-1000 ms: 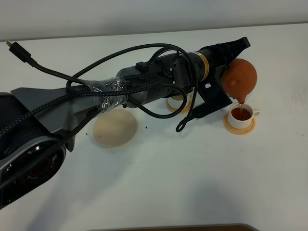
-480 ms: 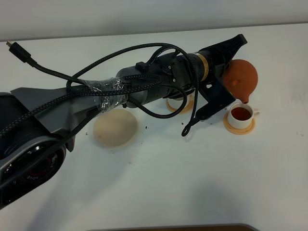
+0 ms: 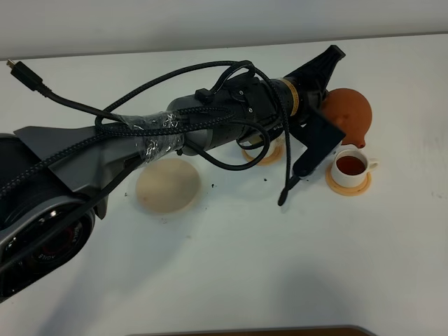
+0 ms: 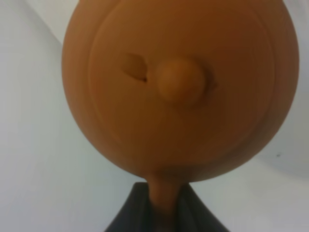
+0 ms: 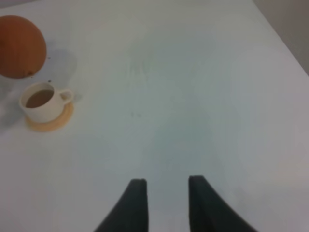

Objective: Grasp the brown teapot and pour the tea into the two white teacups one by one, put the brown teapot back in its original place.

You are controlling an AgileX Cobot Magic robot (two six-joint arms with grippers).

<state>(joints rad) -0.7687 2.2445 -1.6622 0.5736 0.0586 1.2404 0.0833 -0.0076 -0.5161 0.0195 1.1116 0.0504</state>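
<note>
One brown teapot [image 3: 348,115], spout apparently tilted toward the filled teacup [image 3: 349,166].

Open table [image 3: 294,266] along the near side and right of the cup [image 3: 349,166], free for passage. Middle blocked by the left arm [image 3: 210,129] and its cables [image 3: 231,162]; teapot [image 3: 348,115] hung just behind the cup.

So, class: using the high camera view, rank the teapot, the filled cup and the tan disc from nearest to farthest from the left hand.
1. Teapot: held in the left hand, far right of the table.
2. Filled cup: on its orange coaster, just in front of the teapot.
3. Tan disc: bare, left of centre, under the arm.
</note>
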